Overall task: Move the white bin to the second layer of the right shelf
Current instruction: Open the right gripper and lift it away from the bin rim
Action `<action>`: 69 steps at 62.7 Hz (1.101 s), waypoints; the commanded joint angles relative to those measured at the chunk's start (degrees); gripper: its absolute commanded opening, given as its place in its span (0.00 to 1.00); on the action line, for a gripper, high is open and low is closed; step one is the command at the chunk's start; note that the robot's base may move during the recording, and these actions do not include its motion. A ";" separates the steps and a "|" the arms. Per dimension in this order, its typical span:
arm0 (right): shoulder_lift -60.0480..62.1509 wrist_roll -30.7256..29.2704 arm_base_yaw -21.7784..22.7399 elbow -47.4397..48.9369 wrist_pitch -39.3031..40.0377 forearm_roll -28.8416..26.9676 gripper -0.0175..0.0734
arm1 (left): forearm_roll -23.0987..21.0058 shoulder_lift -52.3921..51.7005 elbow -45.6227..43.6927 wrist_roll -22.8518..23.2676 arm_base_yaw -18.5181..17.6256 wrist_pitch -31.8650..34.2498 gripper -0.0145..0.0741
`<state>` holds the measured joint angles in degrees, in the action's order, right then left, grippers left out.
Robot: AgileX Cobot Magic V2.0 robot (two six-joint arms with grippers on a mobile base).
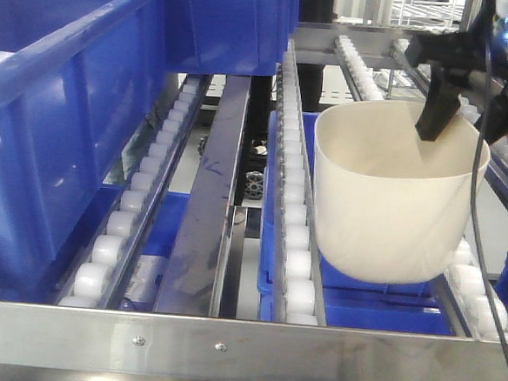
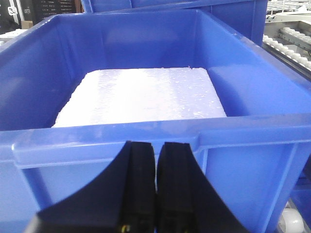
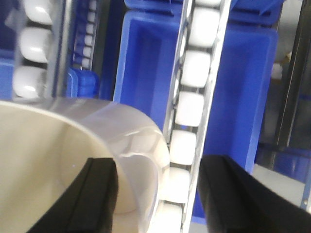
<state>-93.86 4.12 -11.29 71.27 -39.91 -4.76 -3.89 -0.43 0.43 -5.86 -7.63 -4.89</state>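
Big blue crate (image 1: 59, 116) at left w/ white foam slab (image 2: 141, 97) inside, blue crate below rails (image 3: 146, 73)

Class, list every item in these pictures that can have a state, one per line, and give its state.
white bin: upright, open-topped, empty as far as visible, on the roller rails, wall between the right claw's fingers.
right claw: open, straddling the bin's wall, one finger inside, one outside.
left claw: shut, holding nothing, in front of the blue crate.
blue crate: upright, holding a white slab.
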 commanded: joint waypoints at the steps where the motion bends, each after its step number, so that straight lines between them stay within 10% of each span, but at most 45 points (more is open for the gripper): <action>1: 3.93 -0.20 -0.09 1.82 2.29 -0.08 0.71 | -0.35 -0.80 2.11 0.15 -0.26 4.89 0.26; 34: 9.67 -0.20 -0.09 1.82 2.41 -0.24 0.70 | -0.35 -0.80 2.11 0.15 -0.26 4.89 0.26; 47: 16.50 -0.20 0.11 0.26 3.00 -0.11 0.23 | -0.35 -0.80 2.11 0.15 -0.26 4.89 0.26; 69: 39.85 -0.20 4.42 -21.71 20.34 0.28 0.25 | -0.35 -0.80 2.11 0.15 -0.26 4.89 0.26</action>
<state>-60.08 4.12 -7.76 51.91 -27.47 -4.76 -3.89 -0.43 0.43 -5.86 -7.63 -4.89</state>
